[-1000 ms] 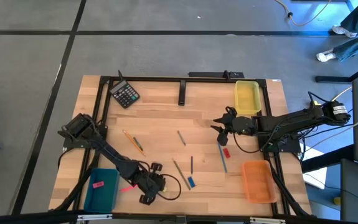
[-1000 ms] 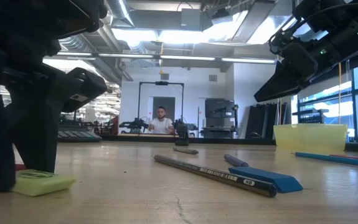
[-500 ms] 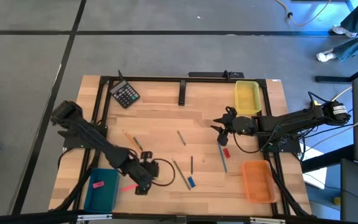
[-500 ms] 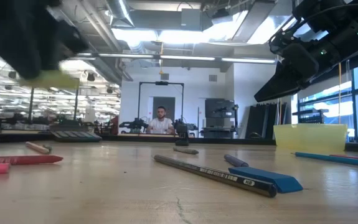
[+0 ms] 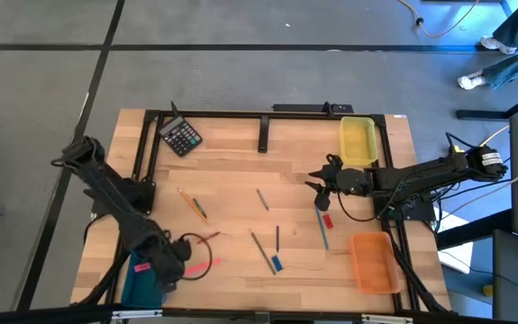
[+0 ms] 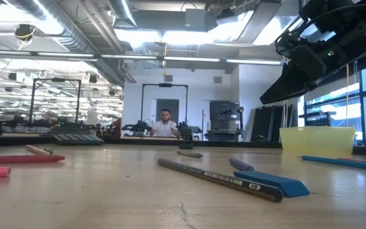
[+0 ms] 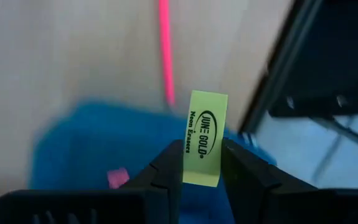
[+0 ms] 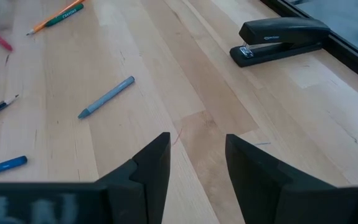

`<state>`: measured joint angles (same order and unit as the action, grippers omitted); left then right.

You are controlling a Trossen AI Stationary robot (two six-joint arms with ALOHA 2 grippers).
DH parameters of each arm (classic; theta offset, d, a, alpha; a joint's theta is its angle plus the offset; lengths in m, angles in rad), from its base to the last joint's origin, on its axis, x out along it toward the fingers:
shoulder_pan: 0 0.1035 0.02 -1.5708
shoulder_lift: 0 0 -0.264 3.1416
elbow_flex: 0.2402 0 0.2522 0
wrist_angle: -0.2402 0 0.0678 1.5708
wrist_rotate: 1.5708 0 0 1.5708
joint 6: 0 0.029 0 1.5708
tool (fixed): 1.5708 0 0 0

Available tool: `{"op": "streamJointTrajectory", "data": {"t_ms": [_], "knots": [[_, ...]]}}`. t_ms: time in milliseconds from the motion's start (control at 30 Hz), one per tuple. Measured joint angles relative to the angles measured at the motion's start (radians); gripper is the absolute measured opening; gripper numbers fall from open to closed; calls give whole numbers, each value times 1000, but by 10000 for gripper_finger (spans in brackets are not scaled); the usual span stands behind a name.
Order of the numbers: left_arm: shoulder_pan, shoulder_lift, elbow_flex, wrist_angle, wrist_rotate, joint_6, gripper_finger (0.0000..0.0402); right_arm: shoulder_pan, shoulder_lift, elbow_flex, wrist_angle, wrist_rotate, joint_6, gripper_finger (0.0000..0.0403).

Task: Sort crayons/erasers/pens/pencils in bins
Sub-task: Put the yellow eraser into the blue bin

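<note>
Left wrist view shows the left claw (image 7: 202, 163) pinching a yellow-green eraser (image 7: 205, 138) upright, apparently above the teal bin (image 7: 91, 143) at the worktop's near left, so it should release only once centred over it.

I read "JUNE GOLD" with "Neon Erasers" beneath it, printed in dark letters on the yellow-green eraser (image 7: 204, 138) pinched between my left gripper's (image 7: 202, 163) fingers. In the low view, the dark pencil (image 6: 218, 179) lying on the table carries a small "HB" mark near its end. I can make out no other lettering.
</note>
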<state>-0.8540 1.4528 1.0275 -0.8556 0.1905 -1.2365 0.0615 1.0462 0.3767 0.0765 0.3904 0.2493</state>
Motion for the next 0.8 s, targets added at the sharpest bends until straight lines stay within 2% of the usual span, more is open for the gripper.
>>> {"op": "streamJointTrajectory", "data": {"t_ms": [200, 467, 800], "knots": [[-56, 0, 0, -1, 91, -123, 94, 0, 0, 0, 0, 0, 1, 157], [-135, 19, -12, -124, 66, -125, 94, 0, 0, 0, 1, 0, 2, 157], [-144, 21, -142, -80, 104, -206, 94, 0, 0, 0, 1, 0, 2, 157]]}}
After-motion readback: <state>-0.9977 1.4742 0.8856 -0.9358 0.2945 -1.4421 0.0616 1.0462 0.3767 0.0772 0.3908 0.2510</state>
